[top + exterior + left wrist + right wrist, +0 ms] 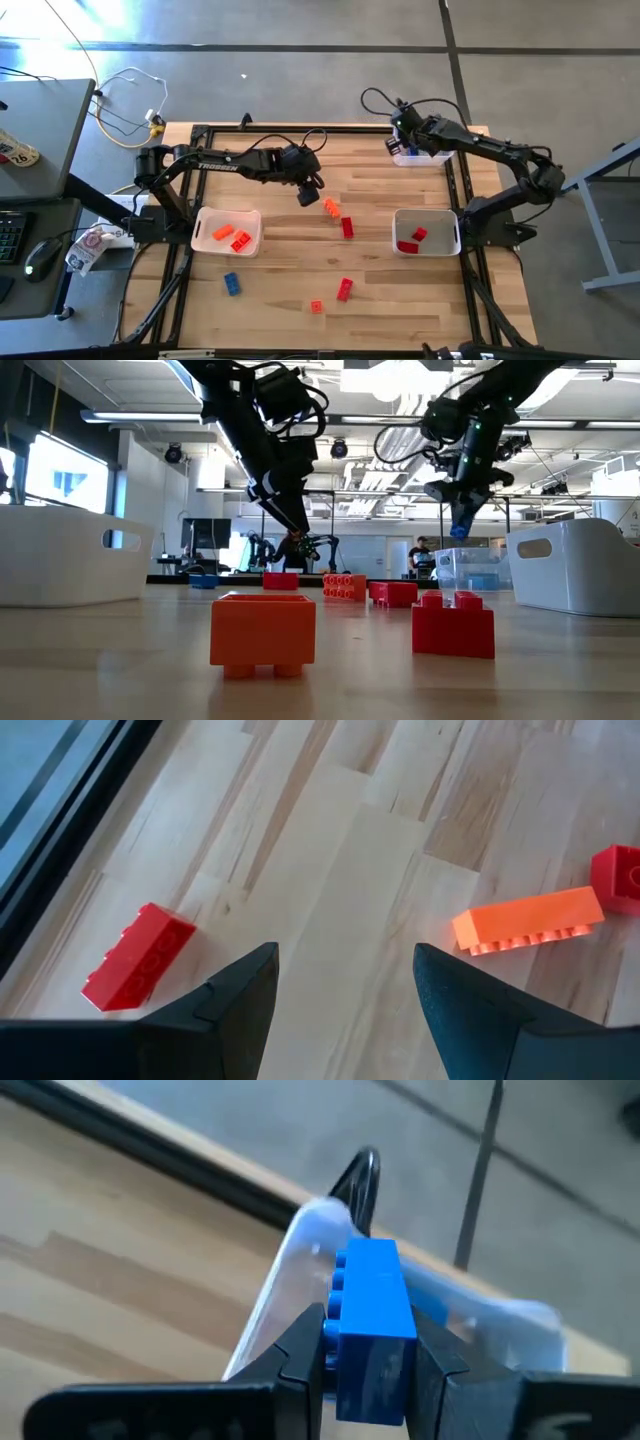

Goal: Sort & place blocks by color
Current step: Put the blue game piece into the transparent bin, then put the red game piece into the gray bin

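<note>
the right tool [368, 1365] grips a blue block [372, 1320] and hangs over the clear bin [415, 152] at the far right corner of the surface [300, 290]; the step in hand looks like dropping blue there, which calls for lowering a little and letting go inside the rim. the left tool [345, 1000], open and empty, hovers mid-surface between a red block [138, 956] and an orange block [530, 920]; its next pick needs a turn toward one. orange blocks lie in the left tray [205, 215], red ones in the right tray [440, 218]. loose blocks remain near the front, one blue [232, 284]. nothing blocks either arm.
</note>
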`<action>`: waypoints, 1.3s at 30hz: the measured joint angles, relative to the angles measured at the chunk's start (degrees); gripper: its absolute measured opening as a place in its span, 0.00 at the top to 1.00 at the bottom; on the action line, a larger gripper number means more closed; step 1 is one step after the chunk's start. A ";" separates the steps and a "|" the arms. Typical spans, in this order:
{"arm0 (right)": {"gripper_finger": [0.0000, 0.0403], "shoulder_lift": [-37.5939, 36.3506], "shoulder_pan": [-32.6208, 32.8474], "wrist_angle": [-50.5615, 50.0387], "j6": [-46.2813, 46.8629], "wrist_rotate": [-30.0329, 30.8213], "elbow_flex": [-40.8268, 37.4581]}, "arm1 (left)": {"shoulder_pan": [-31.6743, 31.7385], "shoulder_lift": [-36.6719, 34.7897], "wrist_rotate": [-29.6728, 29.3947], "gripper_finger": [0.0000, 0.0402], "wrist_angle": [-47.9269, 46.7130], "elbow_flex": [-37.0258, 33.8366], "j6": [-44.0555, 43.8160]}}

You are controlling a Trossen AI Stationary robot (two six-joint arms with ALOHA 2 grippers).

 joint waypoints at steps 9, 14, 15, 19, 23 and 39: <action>0.83 0.00 -5.14 -2.01 0.80 -13.52 0.00 | 0.15 0.02 -1.44 0.46 0.04 -0.02 0.03; 0.83 1.33 -7.30 -2.51 0.55 -19.82 0.00 | 0.15 0.02 -1.46 0.45 0.04 -0.02 0.03; 0.83 1.88 -7.77 -2.73 0.15 -20.96 0.00 | 0.15 0.02 -1.49 0.45 0.04 -0.02 0.04; 0.83 4.58 -9.07 -2.75 -1.27 -22.96 0.00 | 0.15 0.02 -1.55 0.46 0.02 -0.02 0.05; 0.73 6.07 -9.47 -2.49 -1.14 -22.67 0.00 | 0.15 0.02 -1.59 0.45 -0.34 -0.02 1.05; 0.58 1.86 -6.99 -2.97 7.31 -20.77 0.00 | 0.32 -1.43 -5.12 0.45 -5.08 -0.09 7.87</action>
